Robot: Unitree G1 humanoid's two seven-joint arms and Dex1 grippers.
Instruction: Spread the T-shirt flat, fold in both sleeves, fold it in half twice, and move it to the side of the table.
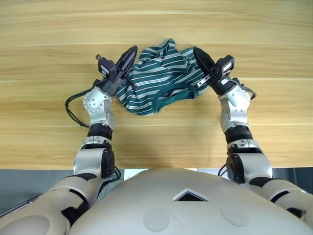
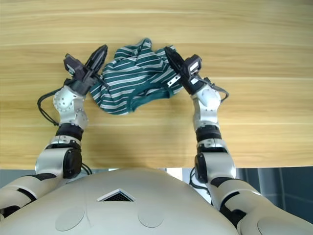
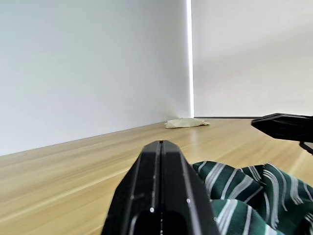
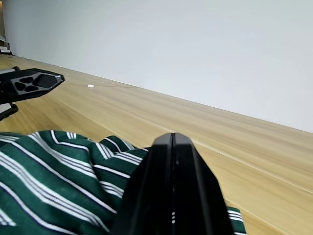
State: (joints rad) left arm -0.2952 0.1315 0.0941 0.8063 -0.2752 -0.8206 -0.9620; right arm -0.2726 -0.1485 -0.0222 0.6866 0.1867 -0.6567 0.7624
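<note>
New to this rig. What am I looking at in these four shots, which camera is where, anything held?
It is a two-armed humanoid robot at a wooden table. The two top-down pictures come from a stereo camera in its head; the other two come from a camera on each wrist, looking forward low over the table. A crumpled green striped T-shirt lies on the table. The left pincer sits at its left edge, the right pincer at its right edge. Both are shut; whether they pinch cloth cannot be told.
</note>
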